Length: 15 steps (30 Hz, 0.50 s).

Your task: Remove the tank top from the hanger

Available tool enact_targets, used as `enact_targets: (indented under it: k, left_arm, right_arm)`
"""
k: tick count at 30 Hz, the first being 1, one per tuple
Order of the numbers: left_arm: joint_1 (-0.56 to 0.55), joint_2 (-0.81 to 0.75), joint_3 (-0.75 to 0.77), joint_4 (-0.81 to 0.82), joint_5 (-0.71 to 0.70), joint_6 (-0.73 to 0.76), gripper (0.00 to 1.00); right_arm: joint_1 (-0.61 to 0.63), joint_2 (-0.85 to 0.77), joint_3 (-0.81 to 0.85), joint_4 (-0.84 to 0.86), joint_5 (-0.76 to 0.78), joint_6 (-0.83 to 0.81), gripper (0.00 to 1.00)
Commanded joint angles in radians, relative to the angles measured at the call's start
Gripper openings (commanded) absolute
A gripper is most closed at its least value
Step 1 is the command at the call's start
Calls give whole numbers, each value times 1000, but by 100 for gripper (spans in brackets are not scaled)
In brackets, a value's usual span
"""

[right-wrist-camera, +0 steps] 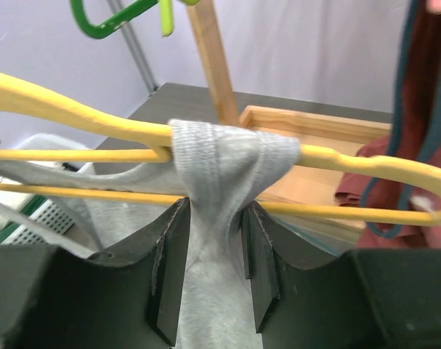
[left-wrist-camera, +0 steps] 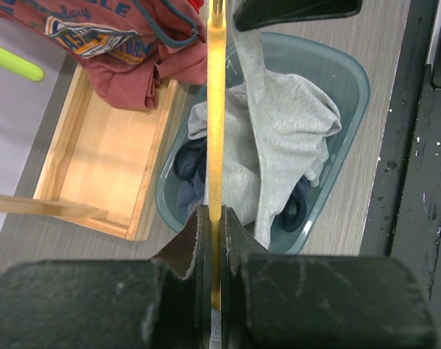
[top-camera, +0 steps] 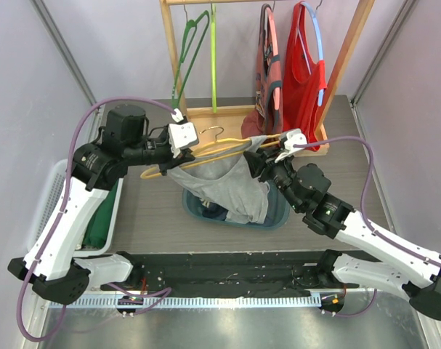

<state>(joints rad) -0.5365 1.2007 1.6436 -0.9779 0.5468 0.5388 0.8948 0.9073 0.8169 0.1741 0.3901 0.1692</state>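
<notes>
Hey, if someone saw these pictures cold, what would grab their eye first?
A yellow hanger held in mid-air, clamped by the left gripper, with a gray tank top drooping from it into a teal basket below. Next, the right gripper, its fingers either side of the strap looped over the hanger. At the back, a bright red top hangs on a wooden rack.

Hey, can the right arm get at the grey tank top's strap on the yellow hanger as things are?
Likely yes. The right gripper straddles the grey tank top's strap where it loops over the yellow hanger, with nothing else between its fingers.
</notes>
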Motion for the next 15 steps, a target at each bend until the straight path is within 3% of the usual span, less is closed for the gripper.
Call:
enact_targets:
  k: [1, 4, 8, 12, 15]
  left_arm:
    - [-2, -30, -2, 36, 35, 6, 0]
    - [-2, -29, -1, 35, 44, 4, 0]
    - [-2, -26, -1, 36, 45, 4, 0]
    - [-2, -30, -8, 38, 41, 9, 0]
    - [-2, -35, -14, 33, 30, 19, 0]
  right_arm:
    - [-2, 7, 50, 64, -97, 50, 41]
    - [-2, 2, 39, 67, -99, 56, 40]
    - [-4, -7, 41, 61, -97, 55, 18]
    - [-4, -39, 57, 9, -63, 43, 2]
    - [-5, -83, 67, -27, -2, 20, 1]
